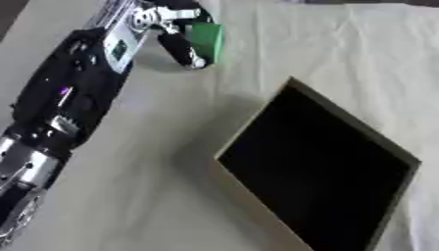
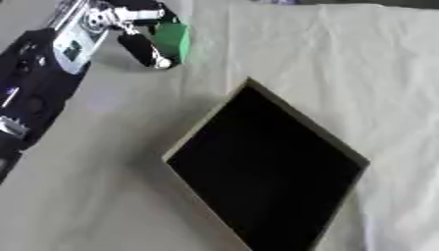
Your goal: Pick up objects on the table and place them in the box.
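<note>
Green block [image 1: 207,40] at the far left of the table [image 1: 154,196], caught in the left hand [image 1: 167,24]; cream cloth covers the surface. Box [image 1: 257,208], dark inside with tan walls, lies open toward the near right, well apart from the block. Right hand not seen in either view.

Risks, as judged from here:
- Block appears held between the fingers; a dark finger [image 1: 182,49] curls down its near-left face, with the thumb or other fingers above. If the hold is mostly on an edge, the block could pivot or slip out during carry.
- Box rim nearest the hand stands up from the cloth; a low carry path could knock the block against that wall.
- Cloth is wrinkled; dragging instead of lifting might bunch it.

Block vs. fingers: fingers are curled and pinching the block, which sits on their right side, touching them. Cannot tell whether the block's underside is clear of the cloth.
</note>
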